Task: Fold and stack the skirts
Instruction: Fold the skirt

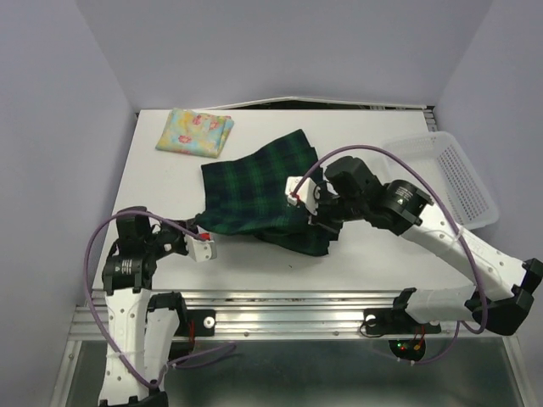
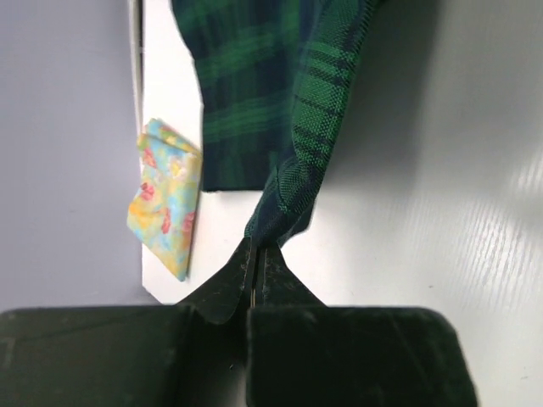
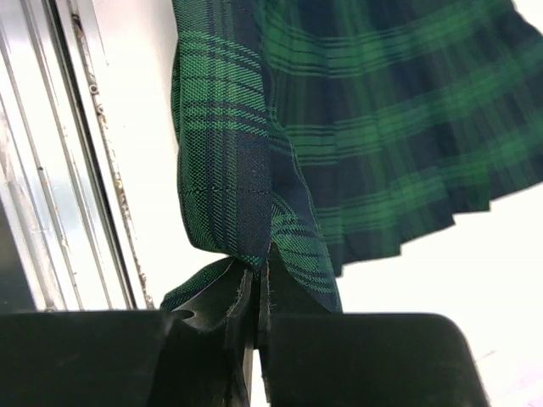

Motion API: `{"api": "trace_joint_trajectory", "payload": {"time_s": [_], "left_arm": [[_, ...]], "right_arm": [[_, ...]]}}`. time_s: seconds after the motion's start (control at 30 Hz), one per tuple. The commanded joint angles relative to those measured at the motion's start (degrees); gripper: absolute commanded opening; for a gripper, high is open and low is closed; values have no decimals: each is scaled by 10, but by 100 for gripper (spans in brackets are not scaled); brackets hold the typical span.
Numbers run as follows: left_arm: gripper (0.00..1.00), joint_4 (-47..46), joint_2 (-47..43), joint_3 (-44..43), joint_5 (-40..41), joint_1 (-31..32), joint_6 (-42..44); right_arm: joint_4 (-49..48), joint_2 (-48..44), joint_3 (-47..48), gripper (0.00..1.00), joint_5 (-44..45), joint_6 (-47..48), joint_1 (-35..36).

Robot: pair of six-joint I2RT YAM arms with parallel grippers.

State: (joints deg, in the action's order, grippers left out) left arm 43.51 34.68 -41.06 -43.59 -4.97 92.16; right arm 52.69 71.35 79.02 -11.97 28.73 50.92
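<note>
Clenched on the near-left corner of the plaid skirt point(image 1: 259, 191) with the left gripper point(image 2: 254, 254), and on its near-right fold with the right gripper point(image 3: 257, 275) — cloth bunched at both. Woven, pleated, dark green-navy, spread over the middle of the bench point(image 1: 356, 263). Folded flat near the far-left corner: flowered yellow skirt point(image 1: 194, 133), well apart. Bare smooth room along the near edge — mesh basket point(image 1: 465, 182) at the right edge.

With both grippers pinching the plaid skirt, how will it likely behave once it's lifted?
Probably floppy: the plaid skirt gathers into soft folds where the left gripper and right gripper pinch it. Likely light, since small fingertip pinches on its edge seem enough. The unheld part will probably drape and drag over the table rather than keep shape.
</note>
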Motion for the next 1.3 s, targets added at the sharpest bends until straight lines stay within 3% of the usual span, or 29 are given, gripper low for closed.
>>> {"api": "trace_joint_trajectory", "payload": {"time_s": [0.0,0.23,0.33,0.43,0.5,0.6,0.67,0.77,0.97,1.27], "left_arm": [[0,24,-39,-41,-38,0,-85],[0,108,-127,-48,-31,1,-69],[0,103,-124,-45,-24,1,-114],[0,48,-88,-42,-18,1,-185],[0,-19,-47,-39,-4,1,-239],[0,-82,23,-47,9,1,-303],[0,-126,86,-60,21,1,-356],[0,-144,175,-86,30,1,-371],[0,-240,316,-118,52,1,-471],[0,-270,519,-192,112,-2,-556]], "right_arm": [[65,-29,68,1,-3,-18,0],[119,-48,111,1,-41,-51,0],[102,-30,133,1,11,-32,0],[15,-12,121,1,97,15,0],[-25,4,112,1,170,54,0],[-86,47,117,1,203,89,-18],[-113,87,130,1,193,107,-46],[-127,134,177,1,173,137,-94],[-127,258,277,1,126,201,-135],[-135,453,411,1,70,245,-174]]}}
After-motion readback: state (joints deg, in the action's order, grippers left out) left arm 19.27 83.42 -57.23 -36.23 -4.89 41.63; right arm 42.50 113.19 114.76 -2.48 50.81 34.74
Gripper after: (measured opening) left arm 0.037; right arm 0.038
